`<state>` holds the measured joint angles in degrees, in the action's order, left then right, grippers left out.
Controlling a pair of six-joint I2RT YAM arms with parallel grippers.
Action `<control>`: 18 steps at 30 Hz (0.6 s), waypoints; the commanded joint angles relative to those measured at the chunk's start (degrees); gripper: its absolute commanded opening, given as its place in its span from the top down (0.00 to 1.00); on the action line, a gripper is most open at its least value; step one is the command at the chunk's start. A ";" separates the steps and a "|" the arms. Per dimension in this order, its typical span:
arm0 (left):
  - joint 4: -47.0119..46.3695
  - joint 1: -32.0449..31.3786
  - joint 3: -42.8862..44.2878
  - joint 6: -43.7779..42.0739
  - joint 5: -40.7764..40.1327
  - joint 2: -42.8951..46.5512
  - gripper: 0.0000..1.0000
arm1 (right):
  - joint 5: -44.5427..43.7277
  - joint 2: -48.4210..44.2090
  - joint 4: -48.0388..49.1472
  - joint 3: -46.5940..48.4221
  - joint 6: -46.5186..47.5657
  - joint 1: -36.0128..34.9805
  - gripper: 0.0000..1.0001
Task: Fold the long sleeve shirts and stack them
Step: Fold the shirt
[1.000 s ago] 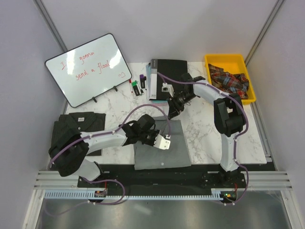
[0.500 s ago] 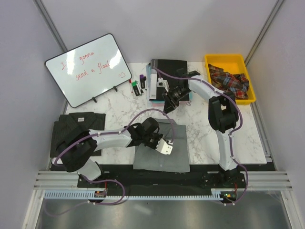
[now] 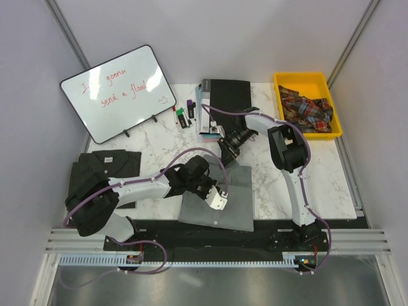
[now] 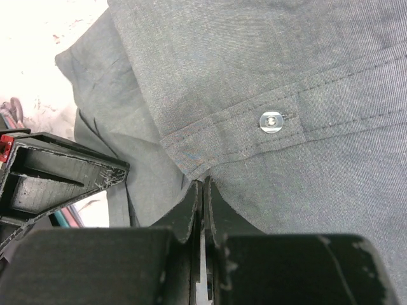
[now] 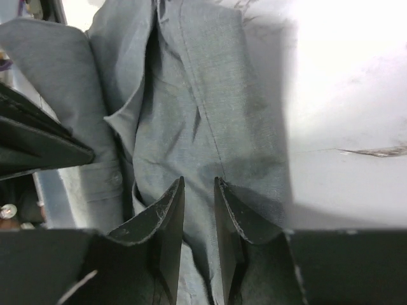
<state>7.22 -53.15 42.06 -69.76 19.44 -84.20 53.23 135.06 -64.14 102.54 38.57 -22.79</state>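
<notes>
The plain grey long sleeve shirt (image 3: 234,191) lies mostly flat at the near middle of the table. My left gripper (image 3: 215,196) rests on it, shut on the hem by a white button (image 4: 271,121), jaw tips pinched on the cloth edge (image 4: 203,183). My right gripper (image 3: 228,152) is at the shirt's far edge. It is open (image 5: 199,184), its jaws a narrow gap apart with a ridge of grey cloth (image 5: 191,127) between them. The dark striped shirt (image 3: 105,167) lies folded at the near left, away from both grippers.
A black book (image 3: 223,102) lies just behind the right gripper, with markers (image 3: 183,115) to its left. A whiteboard (image 3: 121,89) leans at the back left. A yellow bin (image 3: 299,78) of plaid cloth stands at the back right.
The right gripper came down to the grey shirt's far edge, its jaws narrowing. The left gripper barely moved, and the shirt's left side looks about the same.
</notes>
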 commanded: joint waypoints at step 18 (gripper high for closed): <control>0.16 -0.47 -0.93 -3.81 2.44 -1.40 0.98 | 3.72 1.95 -5.29 8.64 5.11 0.37 0.66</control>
<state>7.31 -53.39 41.36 -71.11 19.68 -84.77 55.66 136.49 -68.42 107.81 41.06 -22.70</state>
